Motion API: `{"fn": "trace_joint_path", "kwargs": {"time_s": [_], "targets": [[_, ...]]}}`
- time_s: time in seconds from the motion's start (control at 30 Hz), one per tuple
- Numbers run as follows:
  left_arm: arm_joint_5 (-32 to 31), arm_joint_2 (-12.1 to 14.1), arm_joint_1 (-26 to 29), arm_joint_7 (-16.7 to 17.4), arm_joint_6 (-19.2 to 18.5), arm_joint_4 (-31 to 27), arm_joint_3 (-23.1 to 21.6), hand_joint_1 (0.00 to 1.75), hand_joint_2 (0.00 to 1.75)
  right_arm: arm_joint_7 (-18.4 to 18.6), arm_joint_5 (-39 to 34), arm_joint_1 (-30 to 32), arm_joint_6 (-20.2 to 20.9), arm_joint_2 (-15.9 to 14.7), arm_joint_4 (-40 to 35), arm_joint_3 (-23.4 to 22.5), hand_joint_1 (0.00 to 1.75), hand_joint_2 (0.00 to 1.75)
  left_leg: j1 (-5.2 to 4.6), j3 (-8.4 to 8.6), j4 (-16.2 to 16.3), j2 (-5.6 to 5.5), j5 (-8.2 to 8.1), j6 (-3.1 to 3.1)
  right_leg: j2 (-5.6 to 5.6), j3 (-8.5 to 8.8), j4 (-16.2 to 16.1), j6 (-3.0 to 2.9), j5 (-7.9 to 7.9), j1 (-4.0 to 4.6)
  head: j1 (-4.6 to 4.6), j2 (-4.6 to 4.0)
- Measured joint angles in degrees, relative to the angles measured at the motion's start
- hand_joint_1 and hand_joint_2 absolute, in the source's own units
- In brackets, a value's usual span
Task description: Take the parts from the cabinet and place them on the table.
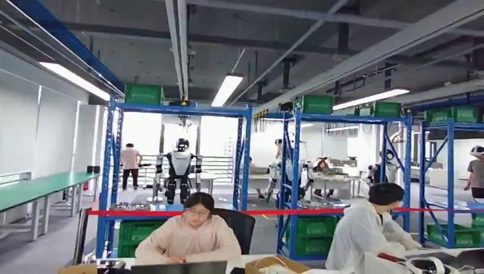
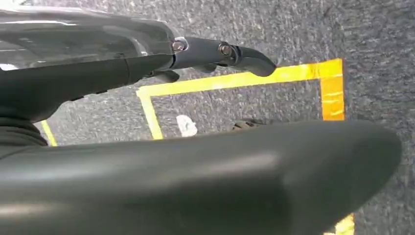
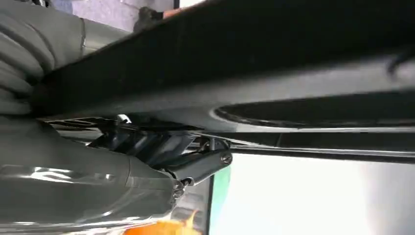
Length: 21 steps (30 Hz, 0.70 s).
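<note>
Above grey floor with yellow tape point(image 2: 240, 81) | left hand point(image 2: 195, 161) hangs, grasp unclear | right hand point(image 3: 147, 161) unclear too | parts unseen; blue shelving point(image 1: 177, 165) well ahead | risk: seated people point(image 1: 191, 234) between robot and shelving, collision when walking.

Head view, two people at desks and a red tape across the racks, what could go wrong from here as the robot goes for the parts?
1. Two people sit close in front: one in pink, one in a white coat. Walking or swinging an arm could strike them.
2. A red tape stretches across the blue racks; heading straight in may snag it.
3. The left hand hangs over floor marked with yellow tape, and nothing shows in it; the parts may lie outside what the cameras cover.
</note>
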Motion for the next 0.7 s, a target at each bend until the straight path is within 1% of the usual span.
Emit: {"fn": "trace_joint_path", "kwargs": {"time_s": [0.03, 0.07, 0.1, 0.13, 0.2, 0.23, 0.27, 0.3, 0.33, 0.37, 0.4, 0.43, 0.47, 0.53, 0.57, 0.6, 0.63, 0.67, 0.7], "targets": [[0.0, -0.1, 0.0, 0.0, 0.0, 0.0, 0.0, 0.00, 1.75, 0.2, 0.1, -0.4, 0.0, 0.0, 0.0, 0.0, 1.75, 1.75, -0.12, 0.20, -0.4, 0.04, 0.15, -0.29, 0.01, 0.35, -0.7, -0.21, -0.01, -0.02, 0.00, 0.00], [0.0, -0.1, -0.1, -0.1, 0.0, 0.0, -0.1, 0.00, 1.75, 0.5, 0.2, -0.7, 0.1, 0.2, -0.1, 0.0, 1.75, 1.75, -0.19, 0.25, -0.5, 0.08, -0.21, -0.50, -0.21, 1.25, -2.5, -0.41, 0.40, -0.74, 0.04, 0.00], [0.0, -0.1, -0.2, -0.1, -0.2, 0.0, -0.2, 0.00, 1.75, 0.8, 0.2, -1.3, 0.2, 0.3, -0.1, 0.0, 1.75, 1.75, -0.24, 0.06, 0.1, 0.12, -0.85, -0.57, -0.35, 1.72, -3.3, -0.55, 0.66, -0.66, 0.02, -0.02], [0.0, -0.1, -0.2, -0.1, -0.2, 0.0, -0.2, 0.00, 1.75, 1.2, 0.2, -2.0, 0.4, 0.5, 0.0, 0.1, 1.75, 1.75, -0.26, -1.25, 3.1, 0.11, -2.60, -0.70, -0.45, 1.86, -3.4, -0.73, 0.68, -0.74, 0.00, -0.02], [0.0, -0.1, -0.2, -0.1, -0.3, 0.0, -0.2, 0.00, 1.75, 1.9, 0.1, -3.0, 0.5, 0.8, 0.2, 0.2, 1.75, 1.75, -0.11, -5.63, 11.7, 0.12, -6.18, -1.18, -0.51, 2.00, -3.4, -0.89, 0.51, -0.73, 0.02, -0.04], [0.0, -0.1, -0.2, -0.1, -0.3, 0.0, -0.2, 0.00, 1.75, 2.1, 0.1, -3.2, 0.5, 0.9, 0.4, 0.3, 1.75, 1.75, -0.10, -7.45, 14.9, 0.12, -6.91, -1.42, -0.52, 2.02, -3.3, -0.88, 0.43, -0.74, 0.04, -0.04], [0.0, -0.1, -0.1, -0.1, -0.4, 0.0, -0.3, 0.00, 1.75, 2.3, 0.1, -3.4, 0.6, 1.0, 0.7, 0.4, 1.75, 1.75, 0.03, -7.95, 15.5, 0.13, -6.19, -1.65, -0.50, 2.17, -3.3, -0.80, 0.31, -0.80, 0.04, -0.04], [0.0, -0.1, -0.1, -0.1, -0.4, 0.0, -0.3, 0.00, 1.75, 2.5, 0.2, -3.8, 0.6, 1.0, 0.9, 0.6, 1.75, 1.75, 0.23, -7.10, 13.2, 0.13, -4.26, -1.89, -0.46, 2.33, -3.3, -0.59, 0.11, -0.90, 0.04, -0.04], [0.1, -0.1, -0.2, -0.1, -0.4, 0.0, -0.4, 0.00, 1.75, 2.6, 0.3, -4.4, 0.5, 1.0, 1.1, 0.7, 1.75, 1.75, 0.46, -5.14, 9.0, 0.20, -1.53, -2.17, -0.42, 2.54, -3.0, -0.30, -0.19, -1.05, 0.04, -0.04], [0.1, -0.1, -0.2, -0.1, -0.4, 0.0, -0.5, 0.00, 1.75, 2.7, 0.4, -5.2, 0.5, 1.1, 1.3, 0.9, 1.75, 1.75, 0.67, -2.68, 3.8, 0.90, 1.30, -2.40, -0.77, 2.72, -2.5, -0.05, -0.72, -1.22, 0.04, -0.04], [0.2, -0.2, -0.4, 0.0, -0.4, 0.0, -0.6, 0.00, 1.75, 2.8, 0.5, -5.9, 0.4, 1.1, 1.5, 1.2, 1.75, 1.75, 0.62, -1.36, 1.2, 2.83, 1.45, -2.67, -0.83, 2.69, -1.9, 0.44, -1.34, -1.16, 0.04, -0.04], [0.3, -0.6, -0.7, 0.0, -0.3, 0.0, -0.8, 0.00, 1.75, 2.9, 0.5, -6.4, 0.3, 1.0, 1.7, 1.3, 1.75, 1.75, 0.10, -1.20, 0.2, 3.35, 1.06, -2.15, -0.84, 2.43, -1.0, 0.86, -1.83, -0.61, 0.09, -0.04], [0.6, -0.5, -1.0, 0.2, -0.3, 0.0, -0.8, 0.00, 1.75, 3.1, 0.7, -6.9, 0.2, 1.0, 2.0, 1.4, 1.75, 1.75, 0.21, -1.52, 0.6, 2.88, 0.90, -1.23, -1.12, 2.37, -1.1, 0.91, -1.93, -0.57, 0.07, -0.04], [0.7, -0.6, -0.9, 0.2, -0.3, 0.0, -0.9, 0.00, 1.75, 3.4, 0.7, -7.4, 0.0, 1.0, 2.5, 1.8, 1.75, 1.75, -0.01, -1.57, 0.8, 2.21, 0.83, -0.70, -1.77, 2.60, -1.2, 1.04, -2.05, -0.60, 0.07, -0.04], [0.8, -0.7, -0.7, 0.2, -0.3, 0.0, -0.9, 0.00, 1.75, 3.6, 0.7, -7.8, -0.4, 1.0, 2.8, 2.0, 1.75, 1.75, 0.20, -1.48, 0.6, 2.01, 0.87, -0.48, -1.83, 2.67, -1.0, 1.39, -2.59, -0.78, 0.07, -0.04], [0.9, -0.7, -0.6, 0.2, -0.3, 0.0, -1.0, 0.00, 1.75, 3.8, 1.1, -8.2, -0.9, 1.0, 3.0, 2.1, 1.75, 1.75, 0.21, -1.37, 0.6, 1.86, 0.86, -0.12, -1.30, 2.39, 0.1, 1.69, -3.38, -0.89, 0.07, -0.04], [1.2, -0.7, -0.6, 0.2, -0.2, 0.0, -1.0, 0.00, 1.75, 3.8, 2.3, -8.7, -2.0, 0.9, 3.2, 2.2, 1.75, 1.75, 0.22, -1.34, 0.6, 1.74, 0.79, 0.05, -1.14, 1.07, 2.8, 1.92, -4.98, -0.99, 0.07, -0.04], [1.3, -0.7, -0.7, 0.2, -0.2, 0.0, -1.0, 0.00, 1.75, 3.6, 4.5, -9.2, -3.7, 0.9, 3.5, 2.3, 1.75, 1.75, 0.20, -1.34, 0.6, 1.59, 0.76, 0.15, -1.15, -1.21, 7.3, 2.10, -7.11, -1.06, 0.07, -0.04], [1.5, -0.7, -0.7, 0.2, -0.1, 0.0, -1.1, 0.00, 1.75, 3.5, 7.8, -9.7, -6.0, 0.9, 3.7, 2.5, 1.75, 1.75, 0.13, -1.32, 0.6, 1.54, 0.66, 0.30, -1.15, -3.88, 12.3, 2.20, -9.00, -1.07, 0.04, -0.04]]}}
